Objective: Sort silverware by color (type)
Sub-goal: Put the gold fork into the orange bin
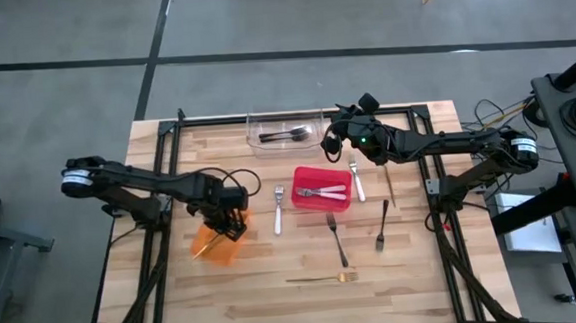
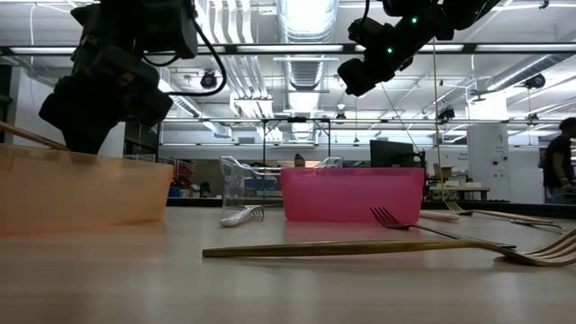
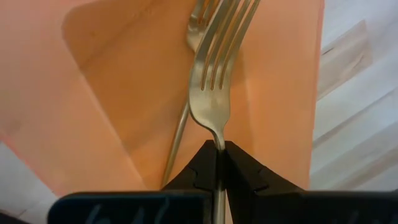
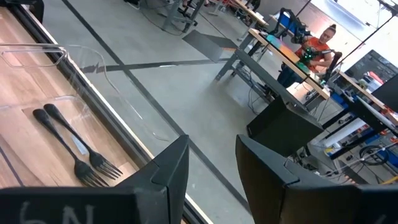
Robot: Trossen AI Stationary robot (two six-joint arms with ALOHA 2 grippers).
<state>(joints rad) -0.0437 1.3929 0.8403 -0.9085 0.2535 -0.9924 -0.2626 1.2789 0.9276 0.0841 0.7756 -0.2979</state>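
Observation:
My left gripper [image 1: 232, 223] hangs over the orange bin [image 1: 213, 244], shut on a gold-looking fork [image 3: 214, 74]. A second gold fork [image 3: 180, 124] lies in that bin beneath it. My right gripper [image 1: 338, 130] is raised beside the clear bin [image 1: 286, 132], open with nothing between its fingers [image 4: 211, 168]. Two black forks [image 4: 74, 149] lie in the clear bin. Silver forks [image 1: 320, 192] lie in the red bin [image 1: 321, 169]. Loose on the table lie silver forks [image 1: 278, 210] [image 1: 355, 177], dark forks [image 1: 336, 239] [image 1: 382, 226] and a gold fork [image 1: 320, 277]. My left gripper pinches the fork's handle just behind the neck [image 3: 219, 143] between its two fingers. The fingers point steeply down and lie across the fork. Its tined head sticks out sideways from the fingertips into the orange bin; whether the tines touch the bin's floor I cannot tell.
A thin gold utensil [image 1: 390, 185] lies right of the red bin. Black frame rails [image 1: 159, 189] run along the table's left and right sides. Bare wood [image 1: 277, 302] lies toward the near edge. A person [image 4: 314, 50] sits at a desk beyond the table.

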